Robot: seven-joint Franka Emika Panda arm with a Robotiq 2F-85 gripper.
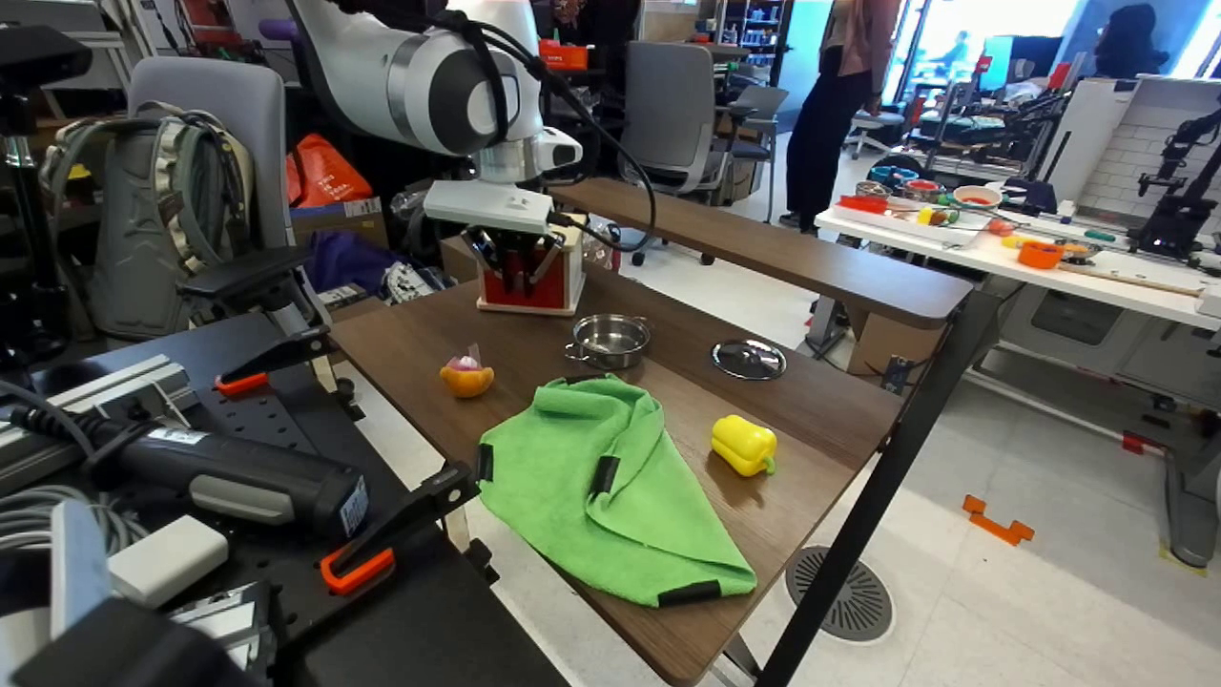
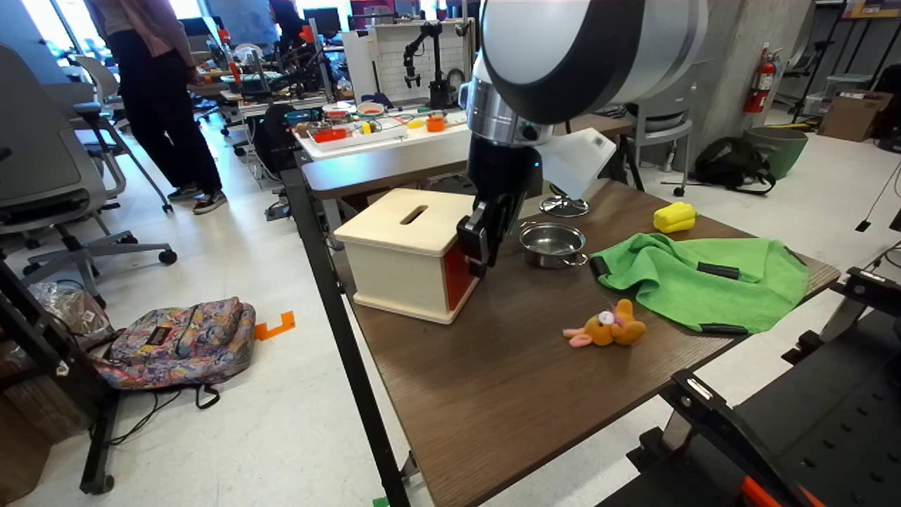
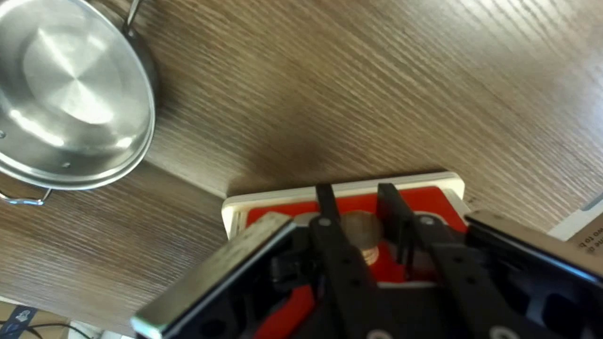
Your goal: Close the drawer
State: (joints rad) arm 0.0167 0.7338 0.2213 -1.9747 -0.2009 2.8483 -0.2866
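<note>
The box (image 2: pixel 394 274) has pale wooden sides and a pale top with a slot, and stands at the table's end. Its drawer has a red front, seen in both exterior views (image 1: pixel 555 292) (image 2: pixel 460 280) and in the wrist view (image 3: pixel 426 200). The red front looks about flush with the box's front edge. A round wooden knob (image 3: pixel 362 230) sits on the drawer front. My gripper (image 3: pixel 355 187) points down in front of the drawer, one finger on each side of the knob, and looks shut on it. It also shows in both exterior views (image 1: pixel 518 283) (image 2: pixel 479 265). The fingers hide part of the front.
A steel pot (image 1: pixel 610 342) stands close to the box, also in the wrist view (image 3: pixel 75 94). Its lid (image 1: pixel 749 360), a yellow pepper (image 1: pixel 744 444), a green towel (image 1: pixel 610 477) and a small orange plush toy (image 1: pixel 466 378) lie further along the table (image 2: pixel 450 394).
</note>
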